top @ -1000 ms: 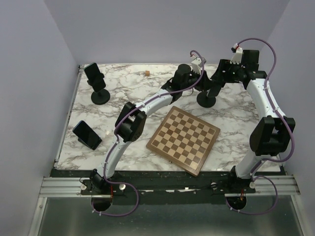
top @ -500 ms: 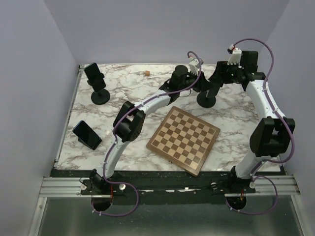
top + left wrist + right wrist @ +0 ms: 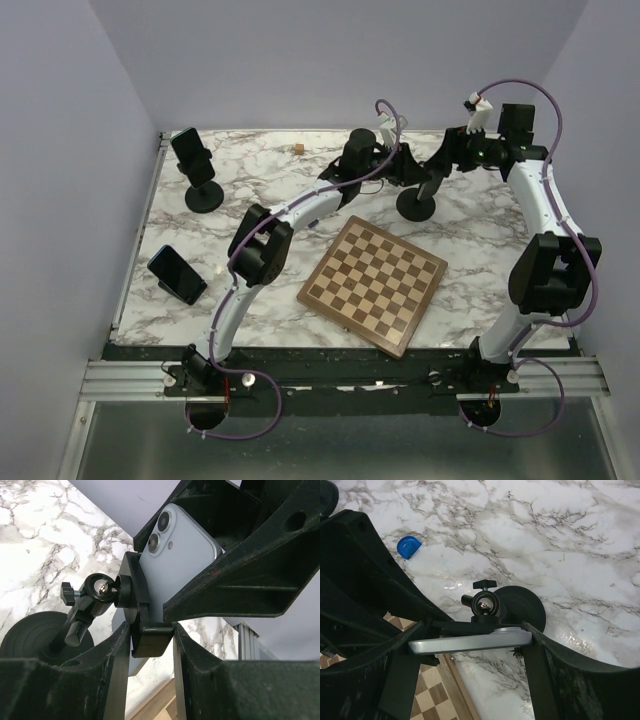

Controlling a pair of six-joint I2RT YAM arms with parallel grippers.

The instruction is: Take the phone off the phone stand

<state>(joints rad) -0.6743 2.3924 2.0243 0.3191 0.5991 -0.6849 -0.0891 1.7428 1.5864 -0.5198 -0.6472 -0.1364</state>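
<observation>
The phone (image 3: 180, 555) shows its pale blue back and two lenses in the left wrist view, sitting in the black phone stand (image 3: 132, 592). My left gripper (image 3: 150, 636) is shut on the stand's lower clamp bracket. Seen edge-on in the right wrist view, the phone (image 3: 470, 642) is a silver bar spanning my right gripper (image 3: 470, 647), which is shut on its two ends. Behind it are the stand's ball joint (image 3: 484, 603) and round base (image 3: 522, 609). From above, both grippers (image 3: 405, 165) (image 3: 447, 160) meet over the stand's base (image 3: 416, 204) at the back of the table.
A chessboard (image 3: 373, 285) lies just in front of the stand. Another stand with a phone (image 3: 195, 165) is at the back left, and a phone on a low holder (image 3: 177, 273) at the left edge. A small wooden cube (image 3: 299, 149) and a blue piece (image 3: 408, 546) lie nearby.
My left gripper has shifted a little to the left together with the stand. Neither grip has changed.
</observation>
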